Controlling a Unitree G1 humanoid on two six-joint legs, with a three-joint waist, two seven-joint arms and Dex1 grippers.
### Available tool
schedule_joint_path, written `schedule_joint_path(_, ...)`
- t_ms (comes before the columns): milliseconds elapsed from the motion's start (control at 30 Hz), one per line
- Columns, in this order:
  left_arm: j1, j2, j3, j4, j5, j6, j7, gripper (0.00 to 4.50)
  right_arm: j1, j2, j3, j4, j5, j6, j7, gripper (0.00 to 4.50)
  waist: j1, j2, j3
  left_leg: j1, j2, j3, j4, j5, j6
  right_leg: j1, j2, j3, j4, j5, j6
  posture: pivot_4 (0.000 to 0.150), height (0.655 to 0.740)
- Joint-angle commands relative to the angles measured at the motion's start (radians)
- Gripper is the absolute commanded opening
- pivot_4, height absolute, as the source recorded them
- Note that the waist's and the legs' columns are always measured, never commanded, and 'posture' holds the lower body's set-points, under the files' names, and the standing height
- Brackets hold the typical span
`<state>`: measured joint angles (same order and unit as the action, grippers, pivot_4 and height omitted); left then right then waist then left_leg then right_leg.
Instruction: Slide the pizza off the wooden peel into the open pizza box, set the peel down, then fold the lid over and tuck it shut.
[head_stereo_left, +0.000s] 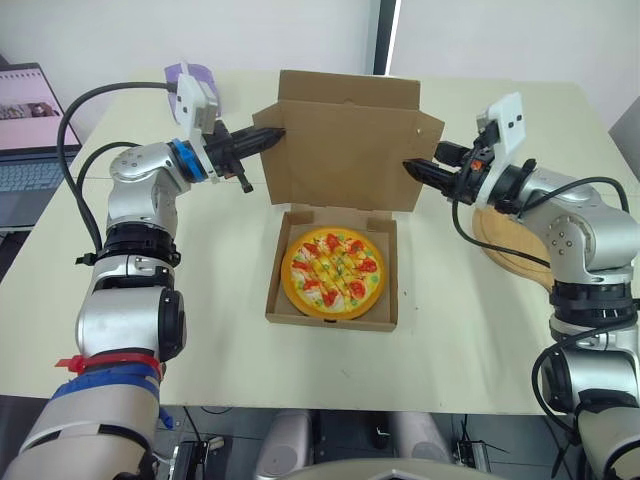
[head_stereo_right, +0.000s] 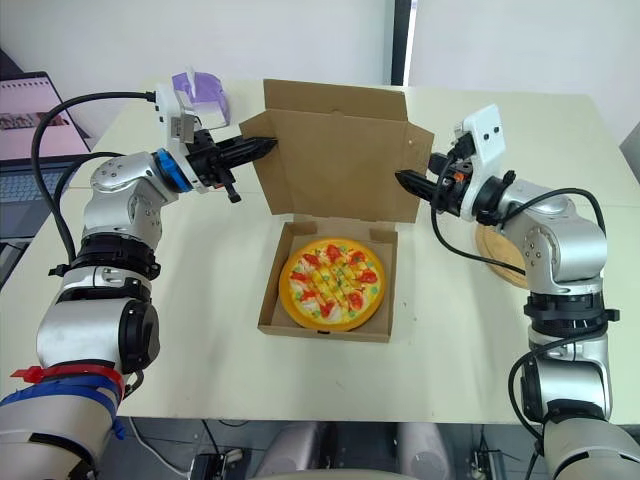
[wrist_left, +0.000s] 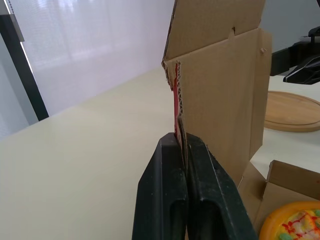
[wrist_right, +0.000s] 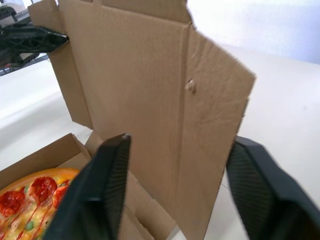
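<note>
Two grippers flank the upright lid (head_stereo_left: 345, 150): left gripper (head_stereo_left: 276, 133) clamped on its left flap, right gripper (head_stereo_left: 409, 167) spread apart astride the right flap edge. The pizza (head_stereo_left: 333, 272) sits in the box (head_stereo_left: 330, 323) (peel (head_stereo_left: 497, 242) already set down, right of it), on the robot's side of the lid hinge

Pizza (head_stereo_right: 333, 283) in box (head_stereo_right: 318, 330), lid (head_stereo_right: 340, 160) upright
</note>
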<state>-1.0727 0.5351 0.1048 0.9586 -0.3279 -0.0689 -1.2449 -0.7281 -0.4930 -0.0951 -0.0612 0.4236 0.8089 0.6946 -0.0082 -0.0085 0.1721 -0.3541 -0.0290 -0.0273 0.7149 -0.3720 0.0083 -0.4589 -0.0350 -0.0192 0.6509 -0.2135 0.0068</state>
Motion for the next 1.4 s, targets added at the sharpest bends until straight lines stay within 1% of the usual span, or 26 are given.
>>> schedule_joint_path(33, -0.027, 0.001, 0.033, -0.037, -0.011, 0.001, 0.011, 0.0, -0.023, 0.009, -0.001, -0.016, 0.004, -0.034, -0.019, 1.39, 0.0, 0.0, 0.0, 0.0, 0.0, 0.0, 0.0, 0.0, 0.0, 0.0, 0.0, 0.0, 0.0, 0.0, 0.0, 0.15, 0.7251)
schedule_joint_path(133, -0.027, -0.002, 0.037, -0.04, -0.016, 0.018, 0.015, 0.0, -0.025, 0.011, 0.009, -0.011, -0.009, -0.046, -0.028, 0.33, 0.0, 0.0, 0.0, 0.0, 0.0, 0.0, 0.0, 0.0, 0.0, 0.0, 0.0, 0.0, 0.001, 0.0, 0.0, 0.15, 0.7251)
schedule_joint_path(167, -0.027, -0.003, 0.038, -0.041, -0.015, 0.021, 0.017, 0.0, -0.026, 0.01, 0.012, -0.01, -0.011, -0.048, -0.03, 0.04, 0.0, 0.0, 0.0, 0.0, 0.0, 0.0, 0.001, 0.0, 0.0, 0.0, 0.0, 0.0, 0.001, 0.0, 0.0, 0.15, 0.7251)
schedule_joint_path(233, -0.027, -0.005, 0.038, -0.043, -0.01, 0.03, 0.025, 0.0, -0.026, 0.005, 0.016, -0.011, -0.018, -0.051, -0.036, 0.04, -0.001, 0.0, 0.0, -0.001, 0.0, 0.0, 0.001, 0.0, 0.0, -0.001, 0.0, 0.0, 0.002, 0.0, 0.0, 0.15, 0.7251)
schedule_joint_path(333, -0.037, -0.019, 0.02, -0.03, 0.019, 0.052, 0.074, 0.0, -0.034, -0.011, 0.009, -0.004, -0.039, -0.058, -0.062, 0.04, 0.0, 0.0, 0.0, -0.002, 0.0, 0.001, 0.002, 0.0, 0.0, -0.003, 0.0, 0.001, 0.007, 0.0, 0.0, 0.15, 0.7251)
schedule_joint_path(433, -0.058, -0.046, -0.003, -0.02, 0.055, 0.063, 0.121, 0.0, -0.038, -0.033, 0.006, 0.0, -0.065, -0.066, -0.085, 0.04, 0.003, 0.0, 0.0, -0.003, -0.001, 0.001, 0.003, 0.0, 0.0, -0.004, 0.0, 0.001, 0.008, 0.0, 0.0, 0.15, 0.7251)
schedule_joint_path(567, -0.102, -0.081, -0.018, 0.009, 0.097, 0.058, 0.187, 0.0, -0.037, -0.059, -0.002, 0.001, -0.084, -0.072, -0.108, 0.04, 0.005, 0.0, 0.0, -0.012, -0.002, 0.001, 0.01, 0.0, 0.0, -0.014, -0.001, 0.002, 0.012, 0.0, 0.0, 0.15, 0.7251)
schedule_joint_path(667, -0.131, -0.108, -0.014, 0.022, 0.108, 0.071, 0.244, 0.0, -0.036, -0.072, -0.001, 0.006, -0.11, -0.089, -0.13, 0.04, 0.003, 0.0, 0.0, -0.013, -0.003, 0.003, 0.012, 0.0, 0.0, -0.015, -0.002, 0.003, 0.014, 0.0, 0.0, 0.15, 0.7251)
schedule_joint_path(733, -0.127, -0.127, -0.015, -0.018, 0.114, 0.082, 0.288, 0.0, -0.03, -0.072, 0.002, -0.005, -0.131, -0.108, -0.155, 0.04, 0.003, 0.0, 0.0, -0.013, -0.003, 0.003, 0.014, 0.0, 0.0, -0.015, -0.001, 0.004, 0.015, 0.0, 0.0, 0.15, 0.7251)
schedule_joint_path(833, -0.09, -0.137, -0.016, -0.127, 0.106, 0.111, 0.313, 0.0, -0.02, -0.057, 0.006, -0.047, -0.147, -0.112, -0.193, 0.04, 0.002, 0.0, 0.0, -0.013, -0.002, 0.003, 0.014, 0.0, 0.0, -0.015, -0.001, 0.005, 0.016, 0.0, 0.0, 0.15, 0.7251)
schedule_joint_path(900, -0.09, -0.135, -0.014, -0.134, 0.111, 0.114, 0.33, 0.0, -0.032, -0.054, 0.01, -0.04, -0.151, -0.116, -0.202, 0.04, 0.0, 0.0, 0.0, -0.013, -0.002, 0.003, 0.014, 0.0, 0.0, -0.016, -0.001, 0.005, 0.016, 0.0, 0.0, 0.15, 0.7251)
schedule_joint_path(1033, -0.12, -0.136, -0.022, -0.041, 0.153, 0.059, 0.391, 0.0, -0.082, -0.053, 0.039, 0.059, -0.184, -0.171, -0.204, 0.04, 0.0, 0.0, 0.0, -0.013, -0.002, 0.004, 0.015, 0.0, 0.0, -0.016, -0.001, 0.006, 0.017, 0.0, 0.0, 0.15, 0.7251)
schedule_joint_path(1267, -0.148, -0.145, -0.011, 0.056, 0.177, -0.012, 0.471, 0.0, -0.202, -0.026, 0.102, 0.272, -0.259, -0.327, -0.201, 0.04, -0.004, 0.0, 0.0, -0.013, -0.003, 0.004, 0.015, 0.0, 0.0, -0.016, -0.002, 0.005, 0.017, 0.0, 0.0, 0.15, 0.7251)
schedule_joint_path(1400, -0.198, -0.149, -0.009, 0.141, 0.196, -0.065, 0.515, 0.0, -0.263, -0.017, 0.114, 0.392, -0.289, -0.409, -0.194, 0.04, -0.004, 0.0, 0.0, -0.013, -0.003, 0.004, 0.015, 0.0, 0.0, -0.016, -0.002, 0.005, 0.017, 0.0, 0.0, 0.15, 0.7251)
